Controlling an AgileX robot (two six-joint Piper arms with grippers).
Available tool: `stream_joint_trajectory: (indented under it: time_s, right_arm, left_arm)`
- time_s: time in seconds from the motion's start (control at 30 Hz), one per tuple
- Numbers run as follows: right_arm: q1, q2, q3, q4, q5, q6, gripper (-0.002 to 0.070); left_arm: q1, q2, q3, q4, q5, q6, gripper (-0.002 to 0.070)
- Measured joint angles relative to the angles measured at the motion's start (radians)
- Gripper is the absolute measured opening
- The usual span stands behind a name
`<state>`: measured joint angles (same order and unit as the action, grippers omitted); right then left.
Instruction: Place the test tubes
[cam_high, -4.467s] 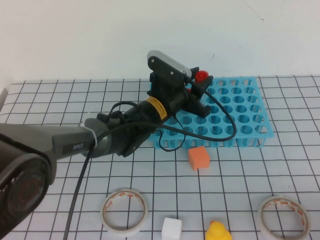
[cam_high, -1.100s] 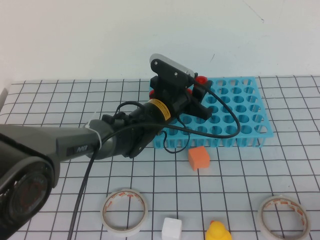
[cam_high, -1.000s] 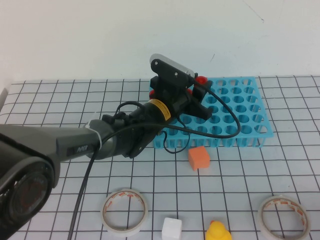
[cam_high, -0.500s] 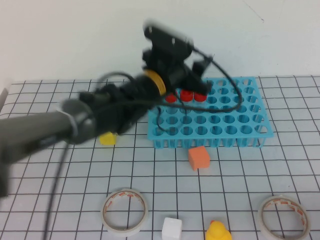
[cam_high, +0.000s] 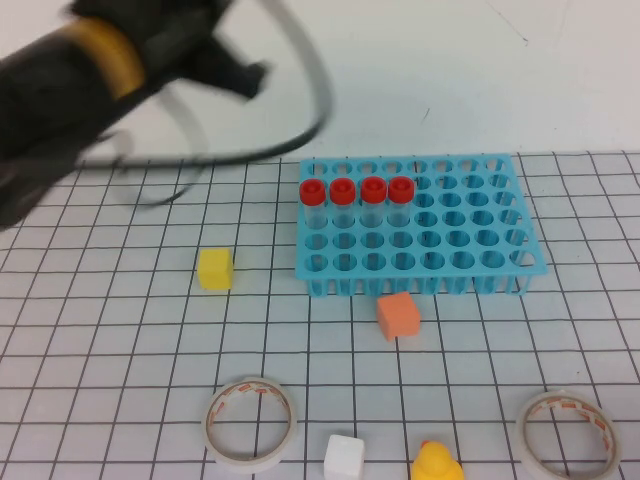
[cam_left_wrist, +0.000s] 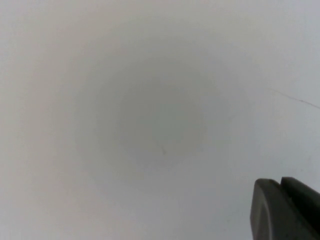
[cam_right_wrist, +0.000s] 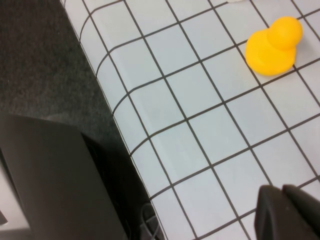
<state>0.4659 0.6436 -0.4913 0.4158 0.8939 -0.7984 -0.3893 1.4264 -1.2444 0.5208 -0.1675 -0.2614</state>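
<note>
Several red-capped test tubes stand side by side in the second row from the back of the blue rack, at its left end. My left gripper is raised high above the table's far left, blurred, well clear of the rack. In the left wrist view the left gripper is shut and empty, facing only the white wall. My right gripper is shut and empty, low over the grid mat near the table's edge. It does not show in the high view.
A yellow cube lies left of the rack and an orange cube in front of it. Two tape rings, a white cube and a yellow duck sit along the near edge.
My left arm has swung up and to the left, away from the rack, and its jaws have closed empty. The row of red-capped tubes and the yellow cube have come into view.
</note>
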Motion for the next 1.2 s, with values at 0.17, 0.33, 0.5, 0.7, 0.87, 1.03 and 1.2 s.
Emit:
stream_joint_trajectory:
  time_s: [0.17,0.33,0.5,0.7,0.87,1.03,1.2]
  right_arm:
    - [0.000,0.000,0.000,0.000,0.000,0.000,-0.0001]
    - [0.000,0.000,0.000,0.000,0.000,0.000,-0.0001]
    - [0.000,0.000,0.000,0.000,0.000,0.000,-0.0001]
    - [0.000,0.000,0.000,0.000,0.000,0.000,-0.0001]
    - [0.000,0.000,0.000,0.000,0.000,0.000,-0.0001]
    - [0.000,0.000,0.000,0.000,0.000,0.000,-0.0001]
    - [0.000,0.000,0.000,0.000,0.000,0.000,-0.0001]
  left_arm:
    - [0.133,-0.255,0.352,-0.052,-0.120,0.000,0.0001]
    - [0.229,-0.491,0.658,-0.113,-0.215,0.000,0.0001]
    - [0.294,-0.759,0.917,-0.211,-0.254,0.030,0.0000]
    - [0.343,-1.137,1.105,-0.314,-0.060,0.049,0.0000]
    - [0.343,-1.301,1.156,-0.350,0.107,-0.008,0.0000]
    - [0.343,-1.338,1.247,-0.352,0.160,-0.094,0.0000]
    - [0.343,-1.340,1.263,-0.362,0.235,-0.176,0.0000]
